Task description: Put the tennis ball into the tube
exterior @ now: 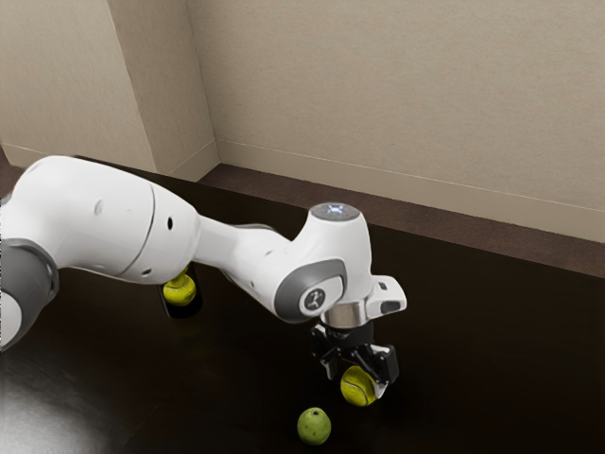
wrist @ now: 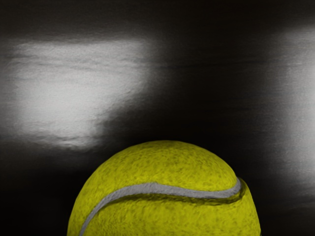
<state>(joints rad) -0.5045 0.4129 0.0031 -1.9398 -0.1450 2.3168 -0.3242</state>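
Black gripper (exterior: 356, 378) is down at the fuzzy yellow tennis ball (exterior: 358, 387), presumably straddling its sides so the underside's free for loading. Can't tell whether it's clamped or loose. The dark tube-like holder (exterior: 182, 311) has 1 yellow ball (exterior: 180, 290) in it already. Round green fruit (exterior: 314, 427) nearby is probably a decoy.

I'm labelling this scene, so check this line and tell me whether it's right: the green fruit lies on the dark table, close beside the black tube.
Not quite: the exterior view shows the green fruit close to the tennis ball at the gripper, well away from the black tube. It does lie on the dark table.
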